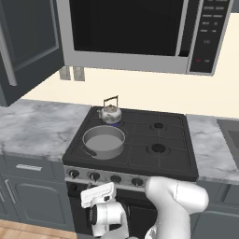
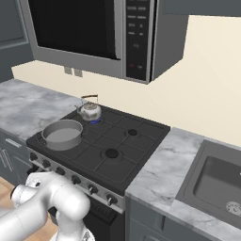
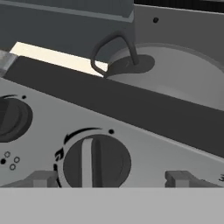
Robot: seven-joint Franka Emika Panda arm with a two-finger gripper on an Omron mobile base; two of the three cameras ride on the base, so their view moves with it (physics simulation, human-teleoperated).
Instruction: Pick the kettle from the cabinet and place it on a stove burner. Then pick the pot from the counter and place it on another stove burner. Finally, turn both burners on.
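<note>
Two dark fingertips of the claw [image 3: 113,178] stand wide apart at the bottom of the hand view, one on each side of a round black knob [image 3: 95,162] and not touching it; nothing is held. The knob is ribbed down its middle and sits on the pale grey front panel [image 3: 144,144] of the stove, with a second black knob [image 3: 13,119] just beside it.

Above the panel, the grey pot [image 1: 103,141] rests on the front left burner. It is wide, shallow and matte, with a thin dark loop handle [image 3: 114,51] on its side. Behind it the small shiny silver kettle [image 1: 110,113], round with an arched wire handle, stands on the rear left burner, where a little blue flame [image 1: 115,123] seems to show under it. The black cooktop [image 1: 158,148] has cast grates, and the marble-veined bench [image 1: 37,126] lies at both sides.

Both vessels are placed, so I judge the work is at the last step, turning the burners on. The next move probably calls for backing off this knob and twisting the one on its left for the pot's burner, without slipping off the smooth plastic.
</note>
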